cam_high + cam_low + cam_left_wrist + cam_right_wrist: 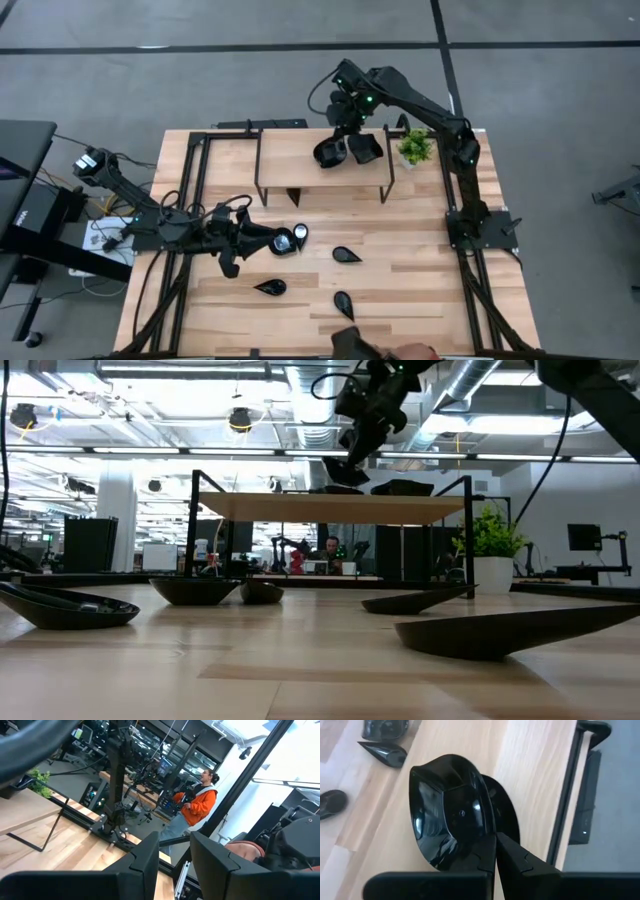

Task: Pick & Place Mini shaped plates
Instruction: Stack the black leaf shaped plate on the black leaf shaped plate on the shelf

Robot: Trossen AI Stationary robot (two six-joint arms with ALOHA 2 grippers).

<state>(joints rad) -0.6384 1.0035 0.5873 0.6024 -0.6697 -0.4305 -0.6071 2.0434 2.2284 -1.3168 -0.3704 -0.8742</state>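
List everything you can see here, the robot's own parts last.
Table: one, light wood, under both arms.
Shelf: one, light wood on black legs, at the table's far side.
Plates on table: five, glossy black, one round and four teardrop, middle and near side.
Plates on shelf: two, glossy black; one, the held plate, is pinched by its rim.
Potted plant: one, green, beside the shelf's right end.
People: at least two, one in an orange jacket, in the room beyond.
Left gripper: open, raised, beside the round plate.
Right gripper: shut on the held plate, over the shelf.
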